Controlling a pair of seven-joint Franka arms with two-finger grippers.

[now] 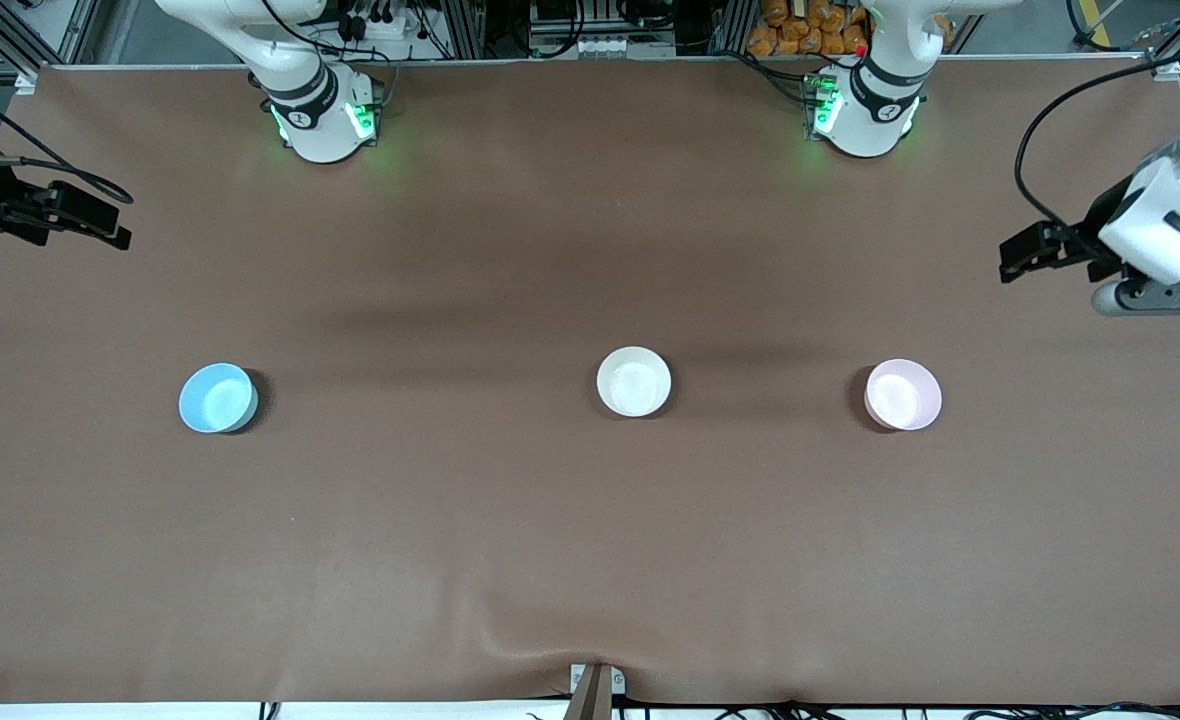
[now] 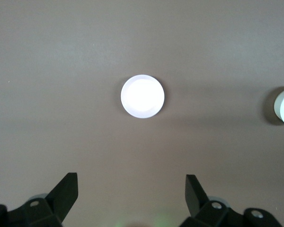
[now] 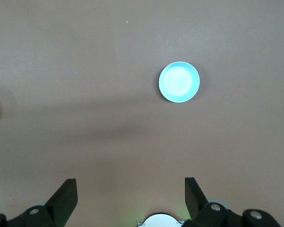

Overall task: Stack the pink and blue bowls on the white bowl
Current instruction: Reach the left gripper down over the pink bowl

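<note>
Three bowls in a row on the desk, nothing stacked yet.

White bowl [image 1: 634, 381] mid-row as the stacking base; blue bowl [image 1: 217, 398] toward the right arm's end, pink bowl [image 1: 904, 395] toward the left arm's, each presumably for its closer arm. Left end effector [image 2: 131, 191] high above the pink bowl, fingers spread, empty; right end effector [image 3: 131, 191] likewise above the blue bowl, spread, empty.

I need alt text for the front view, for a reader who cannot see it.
Three small bowls stand apart in a row on a brown table: a blue bowl toward the right arm's end, a white bowl in the middle, a pink bowl toward the left arm's end. The right arm waits at its end of the table; the left arm is moving at the other.
</note>
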